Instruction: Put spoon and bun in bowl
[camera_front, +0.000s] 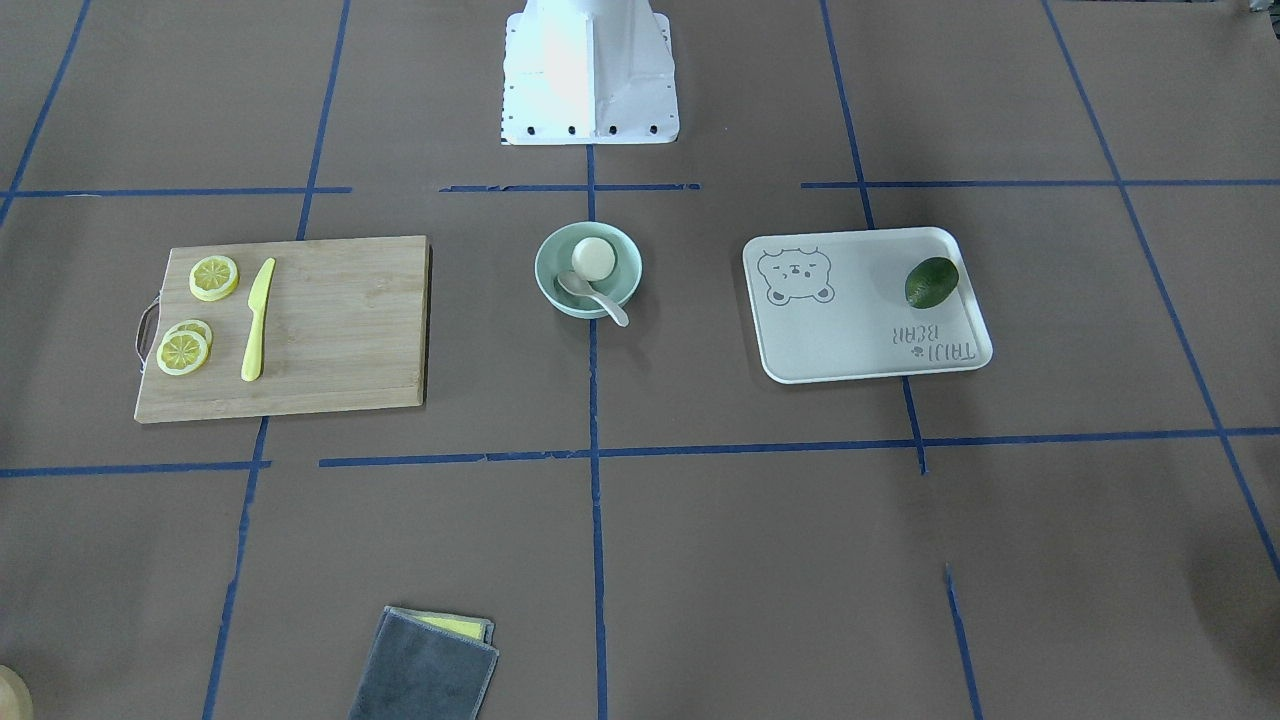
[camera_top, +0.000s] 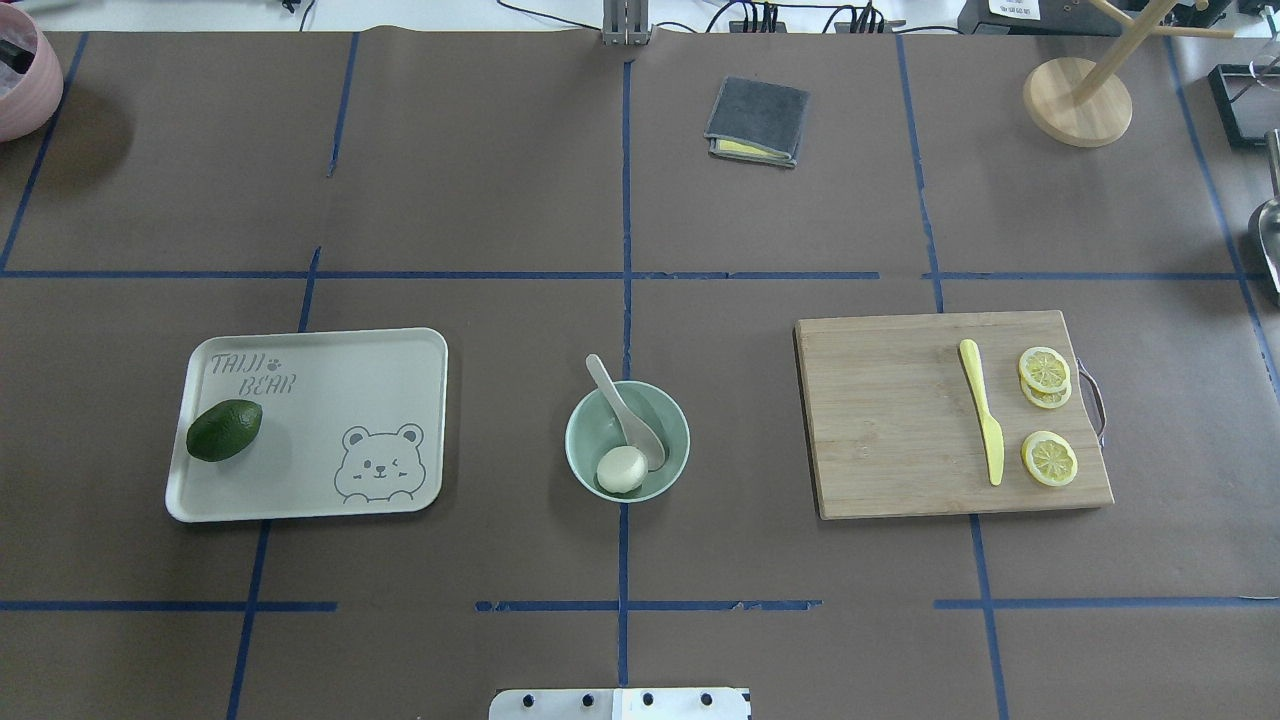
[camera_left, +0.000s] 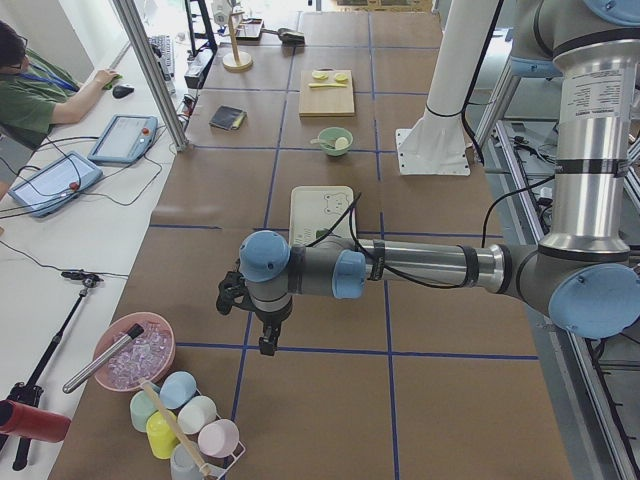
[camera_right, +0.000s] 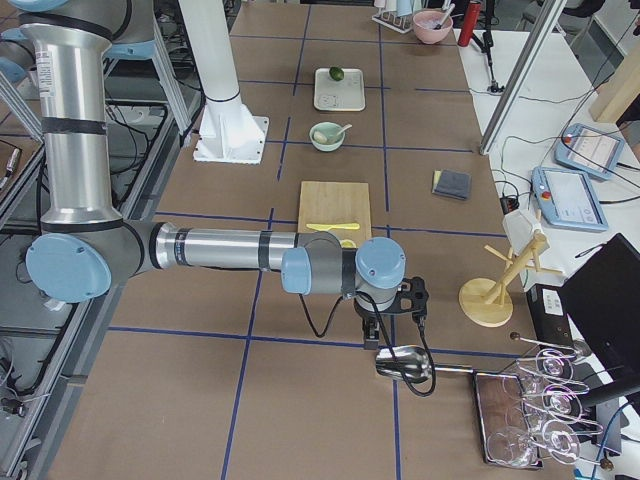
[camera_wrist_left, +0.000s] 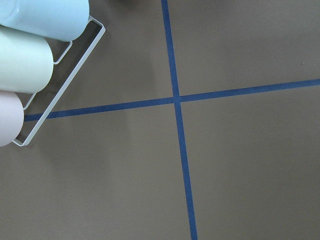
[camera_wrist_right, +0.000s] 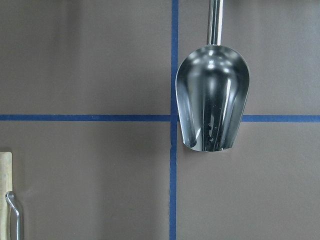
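In the front-facing view, a round pale mint-green bowl (camera_front: 630, 262) stands on the brown table (camera_front: 700, 560), in front of the robot's white base (camera_front: 590, 70). The small round white bun (camera_front: 593, 258) lies inside the bowl. The pale grey-white soup spoon (camera_front: 595, 297) has its scoop in the bowl just beside the bun, and its handle leans over the rim, pointing away from the robot. On the view's left, a rectangular wooden cutting board (camera_front: 340, 320) carries a yellow plastic knife (camera_front: 257, 320) and yellow lemon slices (camera_front: 214, 277). On the view's right, a dark green avocado (camera_front: 931, 282) lies on a pale rectangular tray (camera_front: 860, 330) with a bear drawing. A folded grey cloth (camera_front: 425, 670) lies near the bottom edge.

In the overhead view, the bun sits at the bowl's side nearest to the robot.

In the exterior left view, the left gripper (camera_left: 268, 345) points down over the table's end, well apart from the bowl. I cannot tell if its fingers are apart or together.

In the exterior right view, the right gripper (camera_right: 372, 330) hangs just above a shiny metal scoop (camera_right: 405, 362). Its opening I also cannot tell.

The left wrist view shows pastel cups (camera_wrist_left: 30, 60) in a white wire rack (camera_wrist_left: 65, 85). The right wrist view shows the metal scoop lying on the table.
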